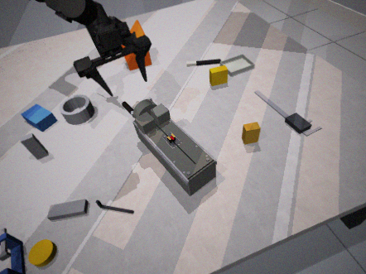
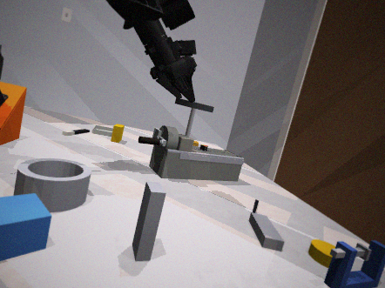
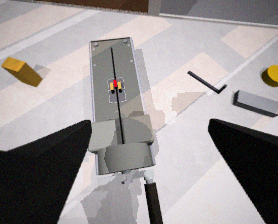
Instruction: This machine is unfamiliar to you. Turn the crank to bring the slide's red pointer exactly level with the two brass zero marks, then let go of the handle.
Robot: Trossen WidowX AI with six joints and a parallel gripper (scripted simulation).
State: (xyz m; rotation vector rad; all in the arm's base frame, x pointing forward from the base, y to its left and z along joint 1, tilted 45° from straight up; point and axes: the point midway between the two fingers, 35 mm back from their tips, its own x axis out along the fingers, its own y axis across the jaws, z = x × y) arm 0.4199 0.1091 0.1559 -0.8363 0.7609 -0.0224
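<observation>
The grey-green machine (image 1: 192, 151) (image 2: 209, 169) (image 3: 104, 65) has a round crank disc (image 2: 172, 137) (image 3: 125, 157) at one end. The crank's dark handle (image 1: 127, 107) (image 2: 149, 140) (image 3: 153, 202) sticks out from it. The red pointer (image 1: 172, 139) (image 2: 204, 147) (image 3: 115, 83) sits in the slot between two small brass marks (image 3: 112, 87) (image 3: 120, 87), seeming slightly toward the end away from the crank; exact level is hard to tell. My gripper (image 1: 128, 88) (image 2: 185, 99) (image 3: 150, 124) is wide open and empty, above the crank end, clear of the handle.
A grey ring (image 1: 77, 110) (image 2: 52, 184), blue block (image 1: 39, 117) (image 2: 22, 225) and grey upright block (image 1: 35, 146) (image 2: 149, 221) stand on the handle's side. Yellow blocks (image 1: 218, 76) (image 1: 251, 133) stand beyond the machine. A dark hooked rod (image 1: 116, 209) (image 3: 206, 83) lies on its other side.
</observation>
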